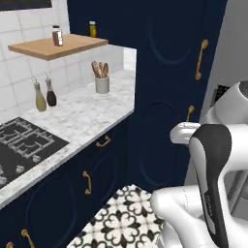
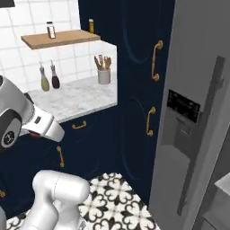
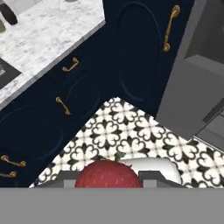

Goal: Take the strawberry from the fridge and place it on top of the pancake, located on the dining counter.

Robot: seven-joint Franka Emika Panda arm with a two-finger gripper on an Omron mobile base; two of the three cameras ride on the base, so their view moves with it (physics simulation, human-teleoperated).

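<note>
The gripper (image 3: 108, 178) was clamped on the strawberry (image 3: 108, 174), its fingers at the berry's left and right sides, above the patterned floor (image 3: 131, 131). Green leaf tips showed at the berry's far edge; its long axis probably ran along the fingers. The fridge (image 2: 197, 112) stood to the right.

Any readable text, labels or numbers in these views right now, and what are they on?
None can be read.
Small grey marking on the arm's dark cover: too blurred to read.
Fridge dispenser panel: faint light marks, too small to read.
Jar on the wooden shelf: pale label, no legible writing.
</note>
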